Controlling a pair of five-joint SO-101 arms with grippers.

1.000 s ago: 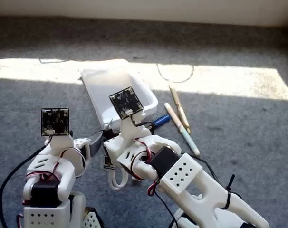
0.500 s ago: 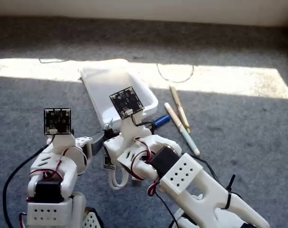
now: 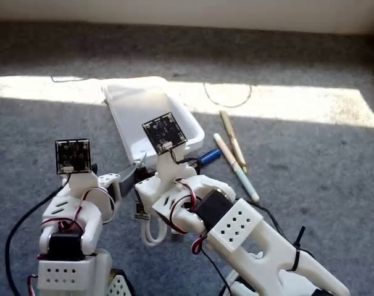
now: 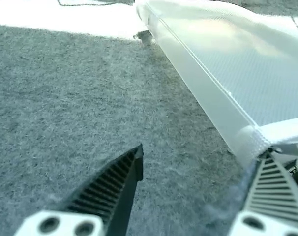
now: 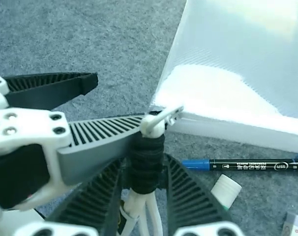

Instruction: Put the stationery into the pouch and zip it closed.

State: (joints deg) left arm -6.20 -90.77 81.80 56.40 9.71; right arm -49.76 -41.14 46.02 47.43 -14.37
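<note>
Both at the pouch [image 3: 144,114] corner: we see the left end effector [image 4: 203,153] wide open, the right end effector [image 5: 145,166] clamping the black-wrapped bundle of white cable.

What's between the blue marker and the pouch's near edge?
A narrow strip of bare grey carpet separates the blue marker from the pouch; nothing lies in it. The right wrist view shows this.
</note>
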